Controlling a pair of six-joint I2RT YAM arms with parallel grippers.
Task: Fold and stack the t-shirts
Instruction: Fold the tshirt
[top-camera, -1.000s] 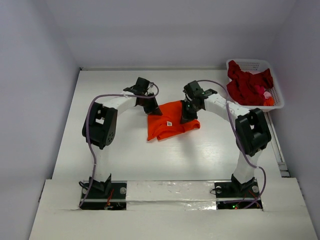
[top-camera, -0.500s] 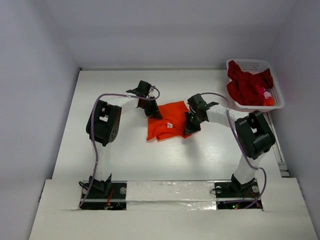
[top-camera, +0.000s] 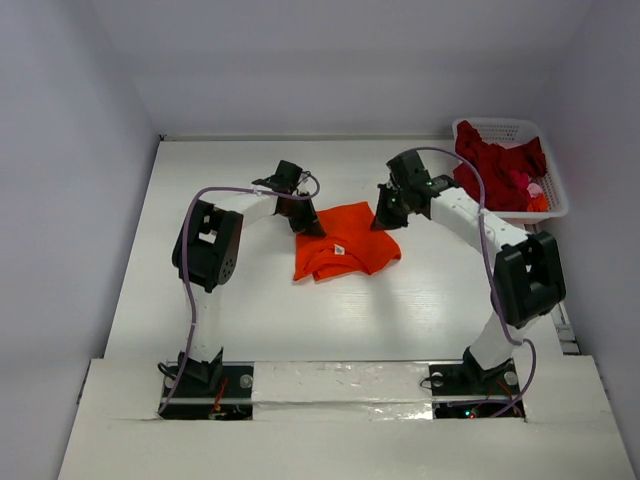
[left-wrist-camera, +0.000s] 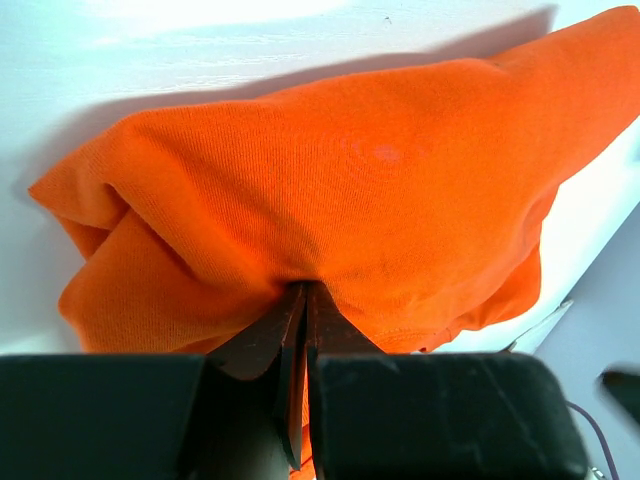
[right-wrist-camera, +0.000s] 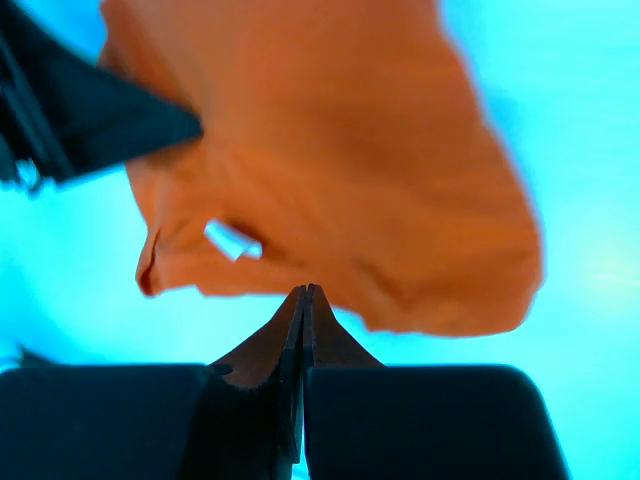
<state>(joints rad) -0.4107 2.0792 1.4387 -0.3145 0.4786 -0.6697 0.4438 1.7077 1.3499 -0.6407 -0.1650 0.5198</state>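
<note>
Top external view: set high behind the arm bases, at the bottom of the frame, facing down and forward over the whole surface (top-camera: 250, 300). Left wrist view: very near, looking along the left gripper (left-wrist-camera: 303, 292) at the orange t-shirt (left-wrist-camera: 350, 190). Right wrist view: blurred, from higher, past the right gripper (right-wrist-camera: 303, 292). All three share that shirt.

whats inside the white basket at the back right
A heap of dark red shirts fills the basket, with a pink patch and an orange sliver at its near right edge. Whatever lies beneath the heap is covered.
</note>
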